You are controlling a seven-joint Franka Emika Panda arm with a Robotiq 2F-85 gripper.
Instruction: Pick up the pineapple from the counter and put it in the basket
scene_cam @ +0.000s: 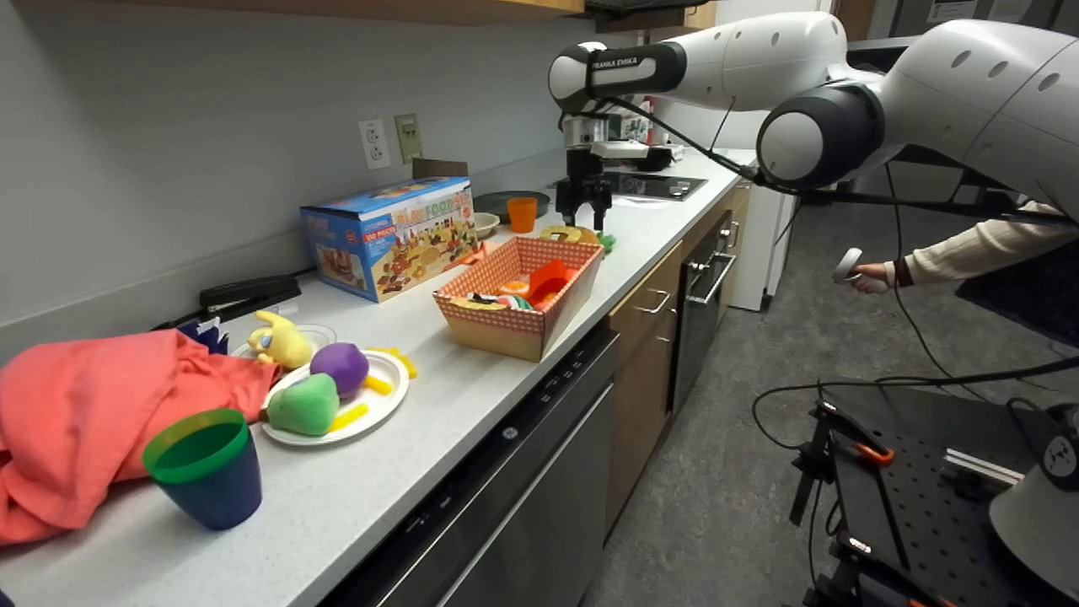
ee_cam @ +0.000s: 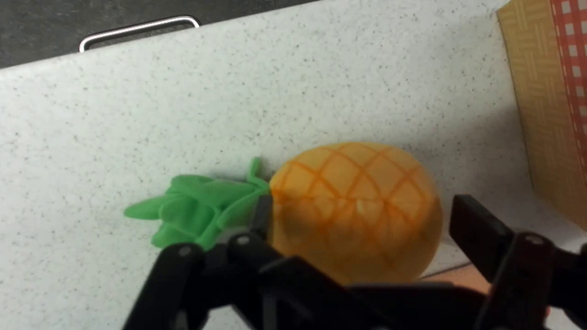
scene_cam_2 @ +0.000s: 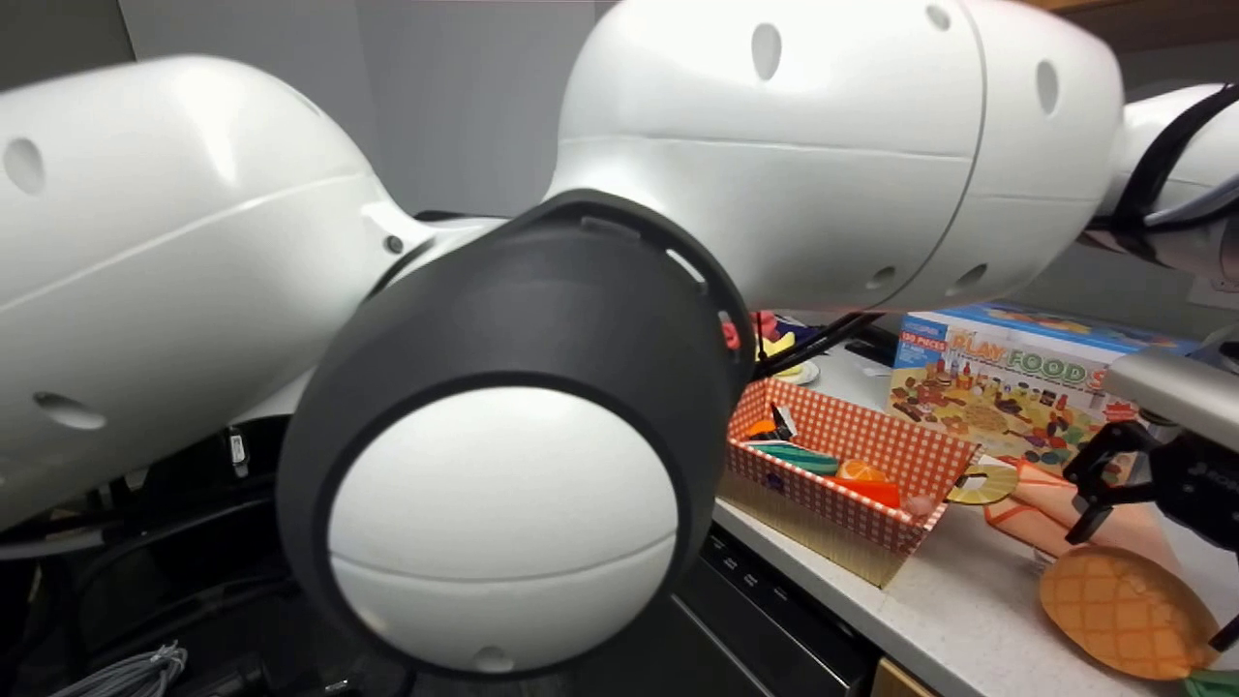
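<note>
Wrist view | claw (ee_cam: 365, 216) spread wide | pineapple (ee_cam: 351, 192) between jaws | touch unclear

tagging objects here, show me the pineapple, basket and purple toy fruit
Pineapple (ee_cam: 353, 201): in the wrist view, its yellow body
Basket (scene_cam: 496, 330): in an exterior view, its tan outer wall
Purple toy fruit (scene_cam: 340, 367): in an exterior view, its middle

free: table (ee_cam: 69, 137) past leafy end of pineapple (ee_cam: 353, 192) | obstacle: basket (ee_cam: 541, 105) near its round end | gap: table between

The gripper (ee_cam: 367, 221) stands spread across the pineapple (ee_cam: 355, 197), contact hard to tell, the basket (ee_cam: 541, 91) near
</note>
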